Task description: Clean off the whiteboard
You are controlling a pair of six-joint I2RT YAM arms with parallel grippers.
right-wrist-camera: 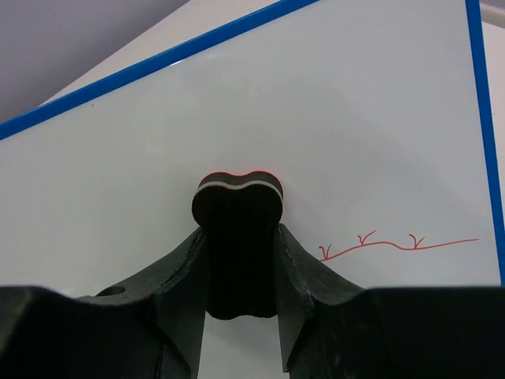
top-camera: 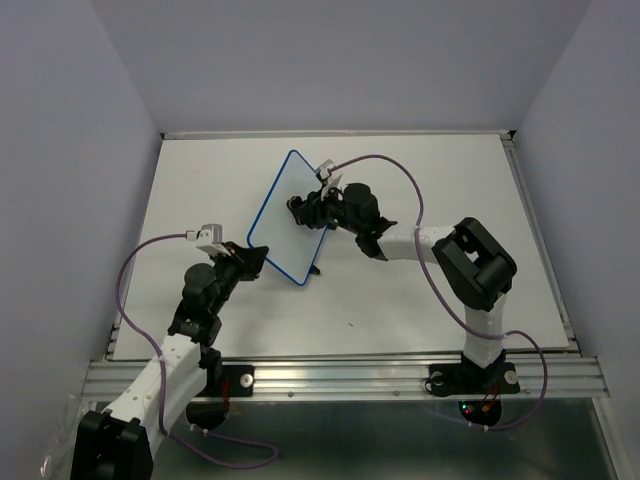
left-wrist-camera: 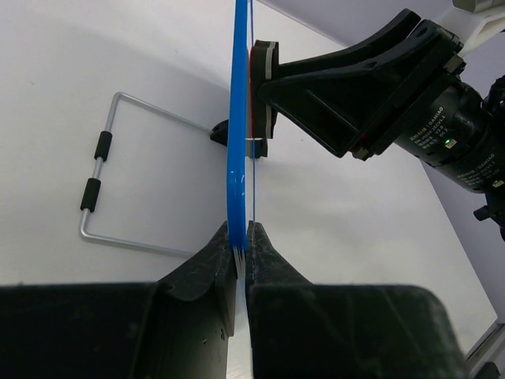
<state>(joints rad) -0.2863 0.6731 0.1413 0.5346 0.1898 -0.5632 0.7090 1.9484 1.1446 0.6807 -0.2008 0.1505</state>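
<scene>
The whiteboard (top-camera: pixel 290 215), white with a thin blue frame, stands upright and tilted in the middle of the table. My left gripper (top-camera: pixel 256 256) is shut on its near blue edge (left-wrist-camera: pixel 236 181). My right gripper (top-camera: pixel 303 206) is shut on a black eraser (right-wrist-camera: pixel 237 237) with a red face, pressed flat against the board's surface (right-wrist-camera: pixel 331 118). A red scribbled line (right-wrist-camera: pixel 394 243) remains on the board to the right of the eraser. In the left wrist view the eraser (left-wrist-camera: pixel 261 87) touches the board's right side.
The board's wire stand (left-wrist-camera: pixel 99 178) with black sleeves lies on the tabletop (top-camera: pixel 420 300) behind the board. A black foot (top-camera: pixel 315 268) shows under the board. Purple cables loop from both wrists. The table's metal rail (top-camera: pixel 350 375) runs along the front.
</scene>
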